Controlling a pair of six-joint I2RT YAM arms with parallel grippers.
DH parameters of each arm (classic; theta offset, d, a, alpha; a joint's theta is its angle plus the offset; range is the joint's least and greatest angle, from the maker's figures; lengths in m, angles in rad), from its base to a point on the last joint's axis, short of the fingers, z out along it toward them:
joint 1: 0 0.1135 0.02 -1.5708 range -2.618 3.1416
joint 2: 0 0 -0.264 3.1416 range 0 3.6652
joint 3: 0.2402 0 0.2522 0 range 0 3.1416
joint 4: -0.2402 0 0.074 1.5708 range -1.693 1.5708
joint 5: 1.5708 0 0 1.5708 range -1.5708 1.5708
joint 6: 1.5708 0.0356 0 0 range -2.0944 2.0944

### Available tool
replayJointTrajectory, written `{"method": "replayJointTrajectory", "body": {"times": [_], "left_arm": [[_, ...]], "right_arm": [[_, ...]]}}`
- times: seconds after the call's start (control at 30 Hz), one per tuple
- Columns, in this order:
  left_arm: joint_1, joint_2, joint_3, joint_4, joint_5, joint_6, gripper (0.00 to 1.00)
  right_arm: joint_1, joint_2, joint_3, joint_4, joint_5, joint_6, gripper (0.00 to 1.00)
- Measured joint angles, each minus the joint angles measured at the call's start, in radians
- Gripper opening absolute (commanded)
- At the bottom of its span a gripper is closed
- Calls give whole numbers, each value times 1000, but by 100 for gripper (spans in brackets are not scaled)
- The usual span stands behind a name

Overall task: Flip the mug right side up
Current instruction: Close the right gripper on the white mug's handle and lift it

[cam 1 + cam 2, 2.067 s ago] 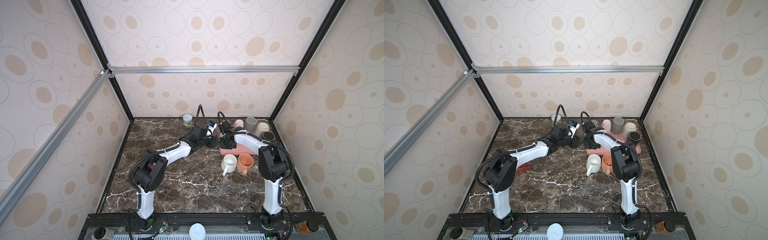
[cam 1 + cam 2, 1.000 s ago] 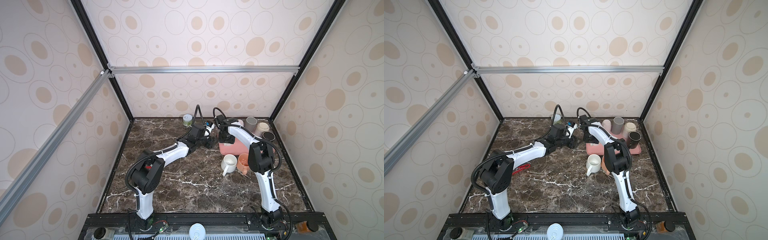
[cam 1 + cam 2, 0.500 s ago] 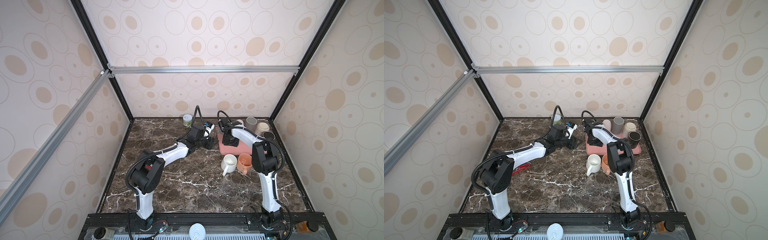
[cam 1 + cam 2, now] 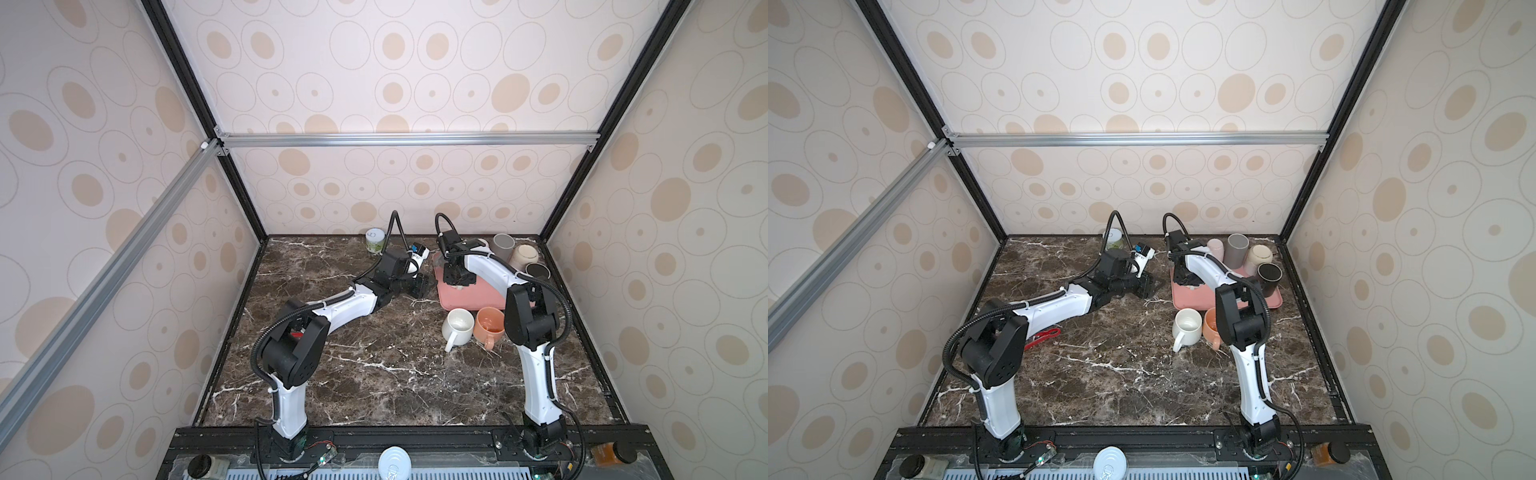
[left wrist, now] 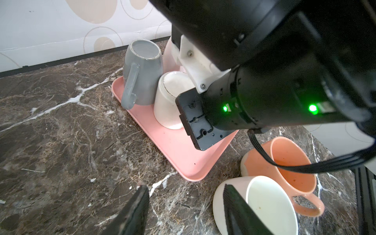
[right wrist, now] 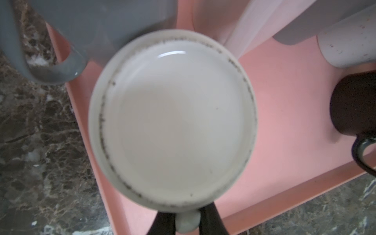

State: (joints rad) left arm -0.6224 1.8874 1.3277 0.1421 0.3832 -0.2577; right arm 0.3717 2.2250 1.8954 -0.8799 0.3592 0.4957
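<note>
A white mug (image 6: 173,122) stands upside down, base up, on the pink tray (image 6: 284,101). My right gripper (image 6: 187,221) is shut on its handle (image 6: 187,224), which sits pinched between the two black fingers. In the left wrist view the same mug (image 5: 168,101) shows partly behind the right arm's wrist. In both top views the right gripper (image 4: 455,280) (image 4: 1187,280) hangs over the tray's near left part and hides the mug. My left gripper (image 5: 185,195) (image 4: 422,286) is open just left of the tray, holding nothing.
A grey mug (image 5: 142,77) stands upside down beside the white one. A tall grey cup (image 4: 503,245), a cream mug (image 4: 524,255) and a dark mug (image 4: 539,270) crowd the tray's back right. In front stand an upright white mug (image 4: 457,326) and an orange mug (image 4: 490,326).
My right gripper has shifted a little over the tray's left part, still shut on the white mug's handle. The left arm has stayed where it was.
</note>
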Motion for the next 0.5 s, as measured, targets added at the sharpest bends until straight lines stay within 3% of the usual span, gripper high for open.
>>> {"method": "replayJointTrajectory", "body": {"times": [0.13, 0.5], "left_arm": [[0, 0, 0, 0, 0, 0, 59], [0, 0, 0, -1, 0, 0, 59]], "right_arm": [[0, 0, -2, 2, 0, -27, 1], [18, -187, -257, 99, -8, -110, 0]]}}
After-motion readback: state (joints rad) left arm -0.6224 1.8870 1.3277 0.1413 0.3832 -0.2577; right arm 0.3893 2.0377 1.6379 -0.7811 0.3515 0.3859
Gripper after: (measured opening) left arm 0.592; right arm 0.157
